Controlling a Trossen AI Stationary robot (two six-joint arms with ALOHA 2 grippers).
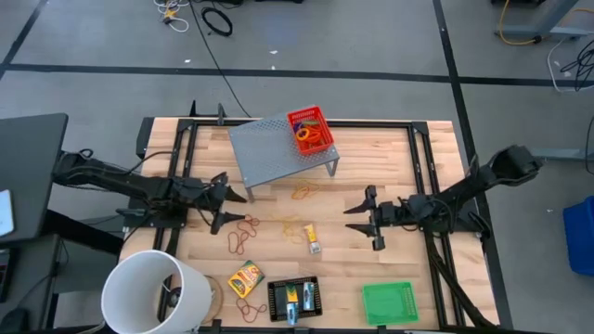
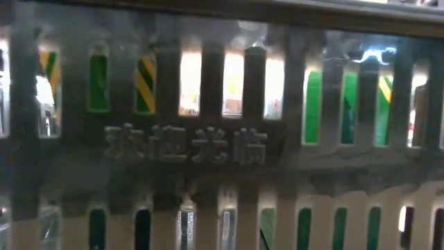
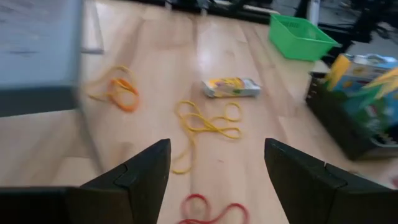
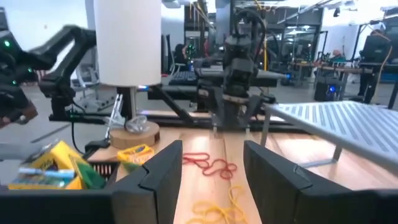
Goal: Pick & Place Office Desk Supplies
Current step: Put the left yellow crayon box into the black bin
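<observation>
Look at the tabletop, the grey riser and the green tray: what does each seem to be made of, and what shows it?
Tabletop: seemingly pale wood with a smooth sealed finish; plank seams and grain, plus a soft sheen in the left wrist view.
Grey riser: probably matte painted metal; a thin flat sheet dotted with holes on slim legs.
Green tray: likely plastic, though its mesh could be coated wire; bright uniform colour.

The wooden table point(image 1: 390, 167) stands on a grey floor point(image 1: 325, 37) marked with dark lines. Black and yellow cables point(image 1: 218, 19) lie on the floor beyond the table's far edge. A blue bin point(image 1: 580, 237) sits past its right edge, and a dark desk surface point(image 1: 23, 167) past its left. The right wrist view shows a bright workshop with metal frames and benches point(image 4: 298, 37) behind the table.
</observation>
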